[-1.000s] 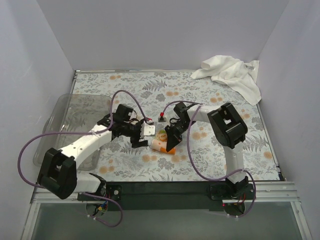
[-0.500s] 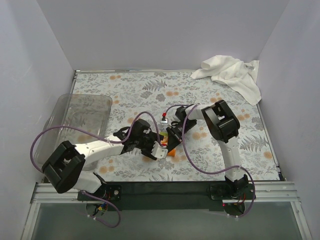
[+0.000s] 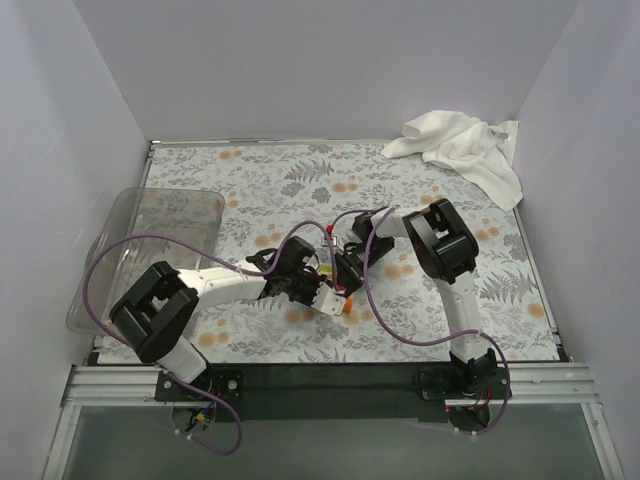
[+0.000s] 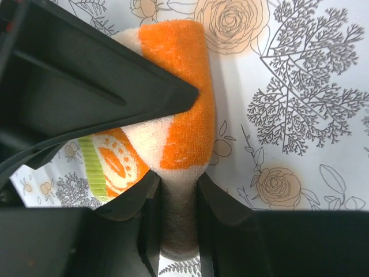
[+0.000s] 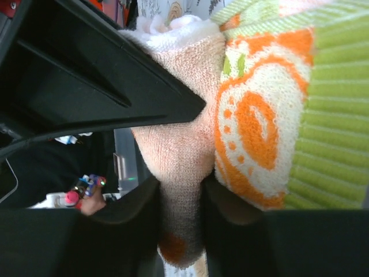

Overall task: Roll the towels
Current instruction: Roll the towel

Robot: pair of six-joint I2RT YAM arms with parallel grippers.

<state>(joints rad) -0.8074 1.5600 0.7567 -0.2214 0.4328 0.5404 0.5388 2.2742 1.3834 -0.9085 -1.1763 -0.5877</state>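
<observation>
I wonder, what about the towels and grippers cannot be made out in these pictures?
Top view: the printed cloth is mostly hidden under the left gripper and right gripper; only an orange sliver and a yellow-green patch show.
Left wrist view: the gripper's own dark body covers the cloth's left side; how far it is rolled is unclear.
Right wrist view: the cloth runs off the right edge.
Top view: any tag on the white towel is too small to see.
</observation>
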